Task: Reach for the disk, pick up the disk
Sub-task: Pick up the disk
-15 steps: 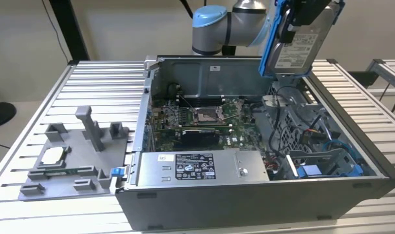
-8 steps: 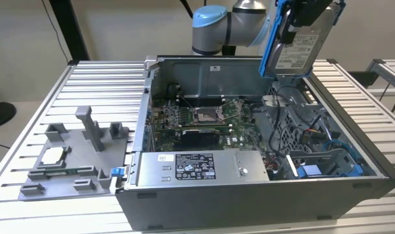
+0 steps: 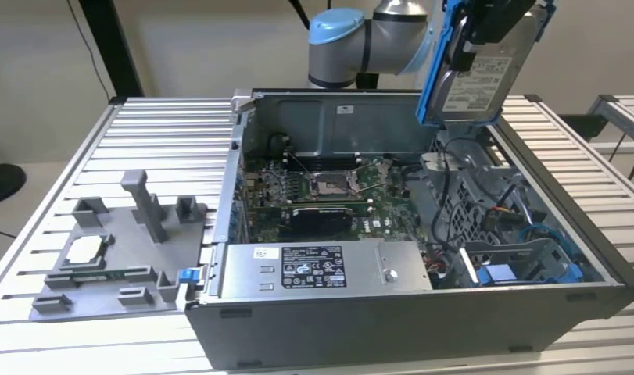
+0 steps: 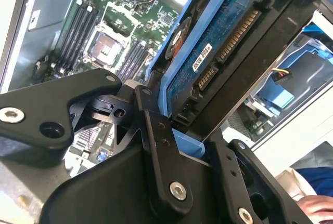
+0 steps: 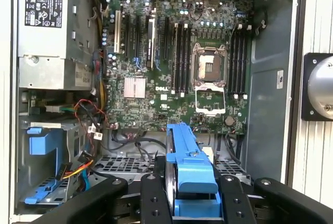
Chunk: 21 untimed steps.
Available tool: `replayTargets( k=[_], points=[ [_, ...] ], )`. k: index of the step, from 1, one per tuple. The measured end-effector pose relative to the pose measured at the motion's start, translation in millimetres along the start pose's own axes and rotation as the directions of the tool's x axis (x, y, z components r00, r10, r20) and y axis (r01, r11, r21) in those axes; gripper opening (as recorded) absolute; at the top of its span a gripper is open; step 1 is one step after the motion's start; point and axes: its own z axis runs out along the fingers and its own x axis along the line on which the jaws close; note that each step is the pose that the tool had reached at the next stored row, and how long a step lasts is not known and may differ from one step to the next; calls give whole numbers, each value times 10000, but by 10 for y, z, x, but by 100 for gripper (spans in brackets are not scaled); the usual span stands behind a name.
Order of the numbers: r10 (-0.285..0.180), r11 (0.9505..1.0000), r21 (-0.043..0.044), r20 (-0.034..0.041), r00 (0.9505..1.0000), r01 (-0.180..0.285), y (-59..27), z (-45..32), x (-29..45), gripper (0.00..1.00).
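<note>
The disk (image 3: 481, 78), a silver hard drive with a white label in a blue plastic bracket, hangs tilted on edge above the back right corner of the open computer case (image 3: 400, 328). My gripper (image 3: 485, 35) is shut on it from above. In the second wrist view the disk's (image 4: 223, 42) blue circuit side and connector sit between the black fingers (image 4: 156, 146). In the first wrist view the blue bracket of the disk (image 5: 190, 167) is clamped between the fingers (image 5: 151, 198), well above the motherboard (image 5: 177, 78).
Inside the case are a grey power supply box with a black label (image 3: 317, 269) and an empty blue drive bay (image 3: 515, 269) with loose cables. A grey fixture (image 3: 108, 258) holding a small white-topped chip (image 3: 85, 248) stands on the slatted table at the exterior view's left. A person's hand (image 4: 312, 208) is nearby.
</note>
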Motion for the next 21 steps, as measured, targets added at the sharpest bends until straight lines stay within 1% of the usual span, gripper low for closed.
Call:
replayTargets(
  k=[10, 13, 17, 21],
  points=[
    [-5, 10000, 0, -1, 10000, 5, 0, -1, 8, 0],
    [-3, 10000, 0, 0, 10000, 3, 1, -1, 21, 0],
    [-6, 10000, 0, 0, 10000, 6, 1, -3, 73, 0],
    [-5, 10000, 0, 0, 10000, 5, 2, -6, 164, 0]
  ],
)
